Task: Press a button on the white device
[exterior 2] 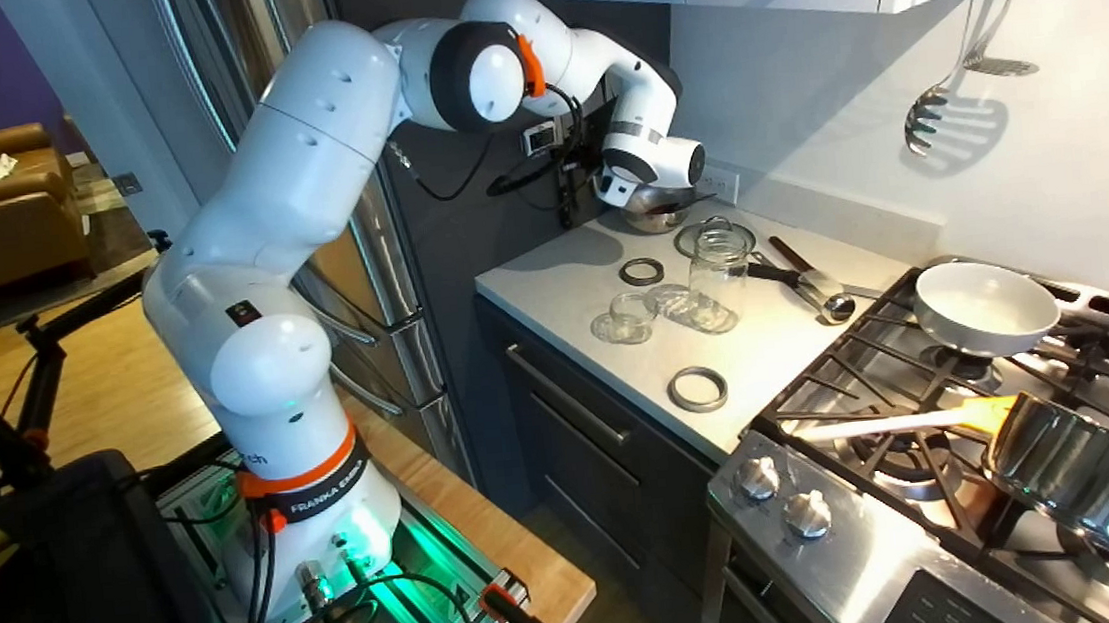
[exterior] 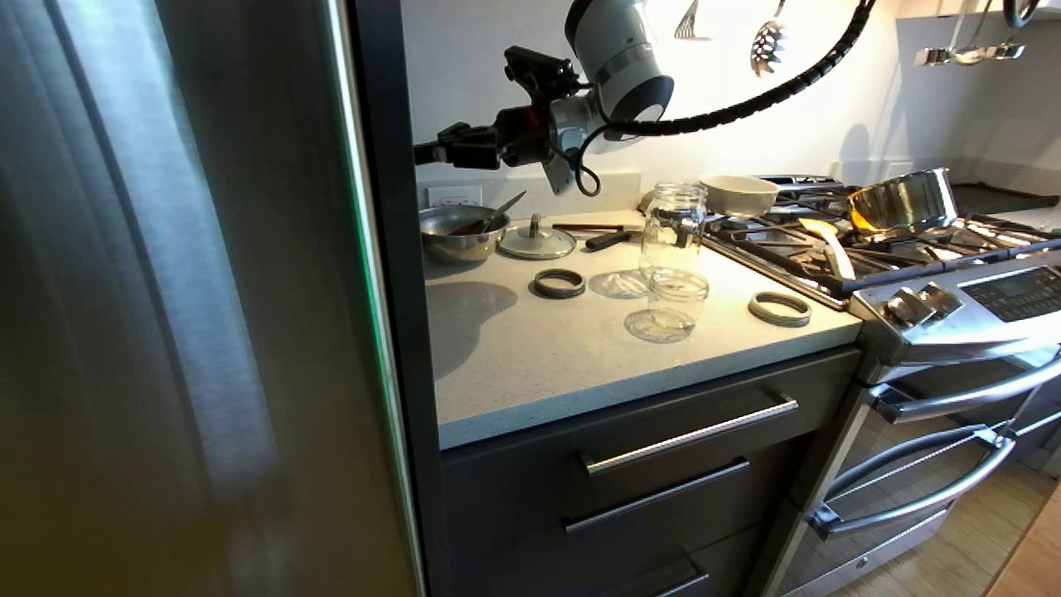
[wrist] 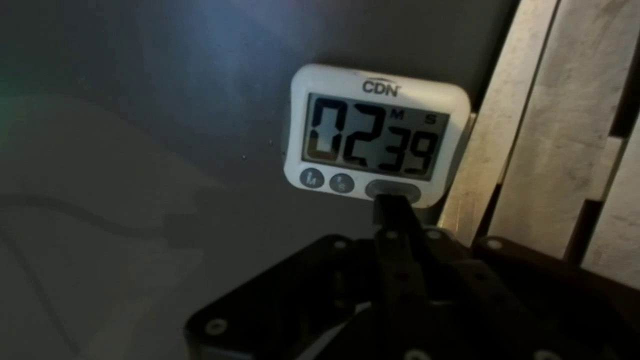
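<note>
White, the timer [wrist: 376, 134] is overlapped at its oval five-o'clock button [wrist: 392, 187] by the clenched gripper [wrist: 394, 202]. Strips [wrist: 552, 130] are seen at three.

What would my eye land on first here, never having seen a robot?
Probably the big white arm, bending across an exterior view. In the wrist view, a white timer on a dark panel reads 02 39, the closed tool partly covering its widest button. In both exterior views, a shiny pot gleams on the stove.

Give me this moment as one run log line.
Black two-fingered tool: shut; wide grey oval button: partly hidden, tool contact unclear; white rounded-rectangular plastic timer: reads 02 39
</note>
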